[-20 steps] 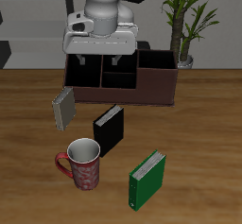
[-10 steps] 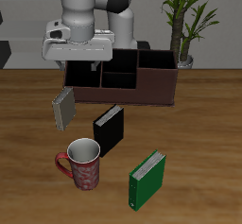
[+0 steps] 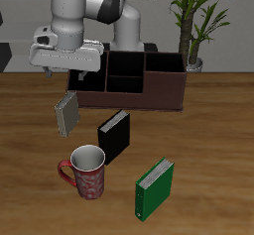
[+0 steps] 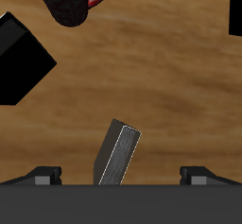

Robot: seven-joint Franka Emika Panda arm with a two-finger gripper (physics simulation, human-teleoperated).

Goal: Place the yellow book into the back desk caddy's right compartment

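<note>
Above the yellow book, which stands upright on the table just in front of the back desk caddy, the gripper hangs with its fingers spread wide and nothing between them. From the wrist view the book sits angled between the fingertips, so I'd turn the wrist to square the jaws across the thin cover, then drop straight and close near the top edge.
</note>
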